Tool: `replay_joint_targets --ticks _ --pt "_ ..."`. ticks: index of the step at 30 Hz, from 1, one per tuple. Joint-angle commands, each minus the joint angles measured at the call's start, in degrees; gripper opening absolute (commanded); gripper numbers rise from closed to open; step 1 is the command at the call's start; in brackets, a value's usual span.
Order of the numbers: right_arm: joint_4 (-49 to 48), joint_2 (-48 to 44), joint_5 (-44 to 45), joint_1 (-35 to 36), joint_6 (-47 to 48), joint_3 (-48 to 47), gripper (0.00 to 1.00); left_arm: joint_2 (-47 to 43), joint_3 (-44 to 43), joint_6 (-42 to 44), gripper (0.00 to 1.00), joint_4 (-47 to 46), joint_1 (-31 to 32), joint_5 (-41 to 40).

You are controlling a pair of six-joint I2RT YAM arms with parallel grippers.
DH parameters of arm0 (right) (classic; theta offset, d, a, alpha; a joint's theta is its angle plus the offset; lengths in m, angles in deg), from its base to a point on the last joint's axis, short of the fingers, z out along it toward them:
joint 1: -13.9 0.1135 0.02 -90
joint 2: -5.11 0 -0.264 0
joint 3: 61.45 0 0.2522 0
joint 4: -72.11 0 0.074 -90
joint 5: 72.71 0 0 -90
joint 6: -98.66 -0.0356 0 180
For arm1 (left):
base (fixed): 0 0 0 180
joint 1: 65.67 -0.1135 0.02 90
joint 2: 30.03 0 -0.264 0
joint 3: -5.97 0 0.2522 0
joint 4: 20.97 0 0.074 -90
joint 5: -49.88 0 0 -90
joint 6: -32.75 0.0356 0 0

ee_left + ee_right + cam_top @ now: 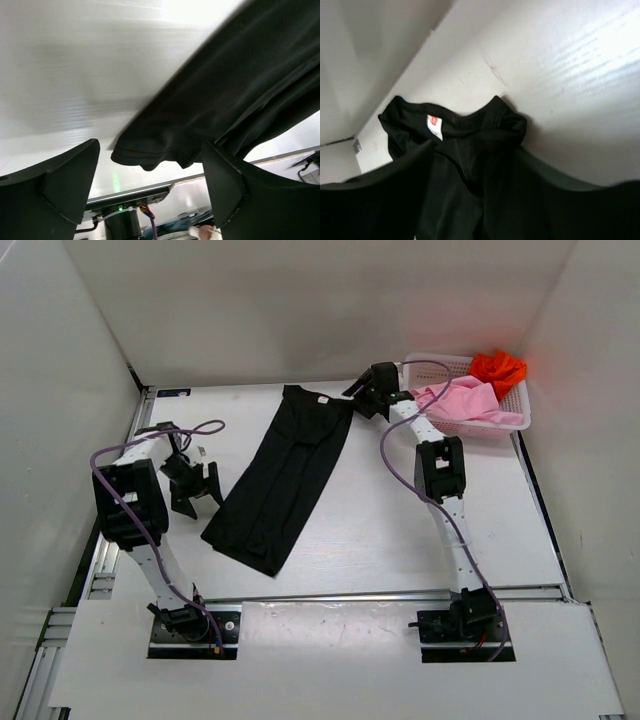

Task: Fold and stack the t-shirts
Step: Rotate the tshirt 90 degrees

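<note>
Left tool (198, 498) spread wide; right tool (353, 392) far forward, arm outstretched.

Robot lab cell: plain white enclosure walls (300, 310), aluminium-railed table (390, 530).

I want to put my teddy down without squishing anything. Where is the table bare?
Biggest bare patch: between the black t-shirt and the right arm. Another: right of that arm, in front of the basket. Crowded: the basket corner, and the narrow gap between the left gripper and the shirt.
</note>
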Motion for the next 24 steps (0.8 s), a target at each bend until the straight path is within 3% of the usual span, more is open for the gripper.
replay_joint_targets --ticks 1,2,5,8,14,17,20,22,24 --pt "-4.24 -1.33 -5.37 -1.48 2.39 -0.33 0.81 0.14 -1.55 0.32 0.95 0.3 0.68 1.55" --pt "-2.93 -4.82 -7.03 -1.48 5.71 0.98 1.0 0.14 -1.03 0.32 0.95 0.3 0.68 1.55" --pt "6.08 -14.74 -4.87 -0.26 10.92 9.23 1.0 -1.18 0.2 0.32 0.96 -1.1 0.68 1.02" --pt "15.32 -26.01 3.3 2.65 15.41 21.35 1.0 -3.63 1.7 0.32 1.0 -2.33 0.07 -0.21" --pt "16.94 -46.83 7.98 11.5 21.38 52.52 1.0 -10.83 5.74 0.32 1.0 -4.18 -5.37 -0.73" --pt "15.1 -53.01 -0.16 16.53 24.29 63.52 0.94 -14.34 8.81 0.32 1.0 -5.5 -7.4 -1.43" --pt "11.41 -56.79 -10.18 21.27 23.78 71.71 0.81 -18.38 11.97 0.32 1.0 -7.08 -7.41 -3.81" --pt "10.36 -57.94 -10.74 25.56 21.41 73.76 0.69 -20.24 13.21 0.32 1.0 -8.75 -7.41 -4.43" --pt "8.25 -57.94 -12.84 29.7 19.73 74.29 0.67 -22.35 13.91 0.32 1.0 -9.36 -7.41 -4.43"
